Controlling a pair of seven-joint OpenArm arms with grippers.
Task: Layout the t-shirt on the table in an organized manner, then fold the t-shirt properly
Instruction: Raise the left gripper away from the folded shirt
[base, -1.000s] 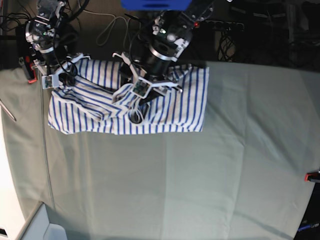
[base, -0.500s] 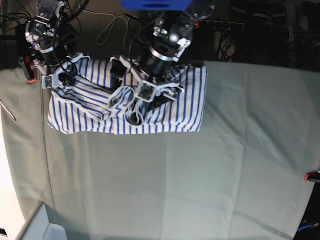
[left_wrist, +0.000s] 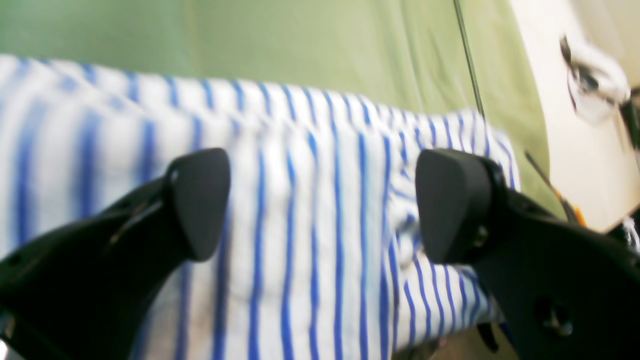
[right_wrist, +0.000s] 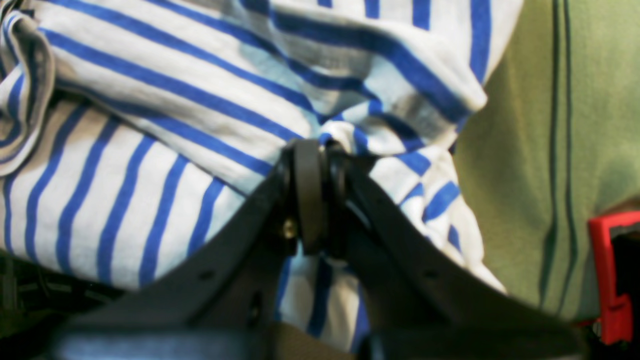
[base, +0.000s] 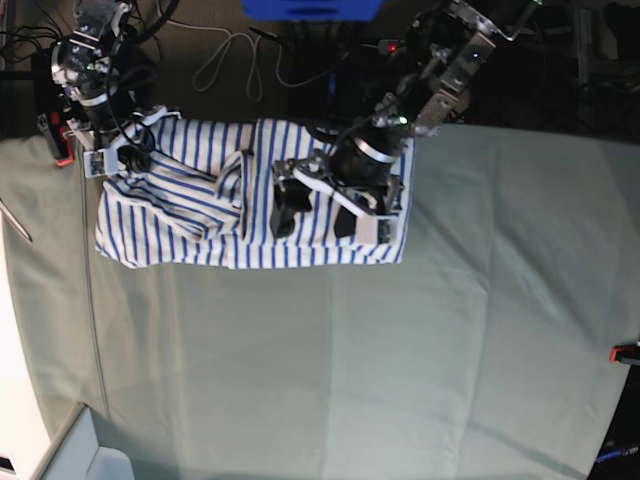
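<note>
The table (base: 350, 360) stretches bare and pale grey-green in the foreground. Beyond it the striped t-shirt (base: 200, 225) lies bunched along the far edge. Over the shirt's right part hangs the left gripper (base: 312, 218), jaws spread wide and holding nothing. At the far left corner the right gripper (base: 125, 155) is clenched on a fold of the t-shirt's fabric

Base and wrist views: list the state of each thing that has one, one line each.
t-shirt: bunched in a rough rectangle on the table's far left part, creased, not folded neatly.
left gripper: open, above the shirt, holding nothing.
right gripper: shut on a pinch of the shirt at its far left corner.
table: covered by grey-green cloth, faintly creased.
</note>
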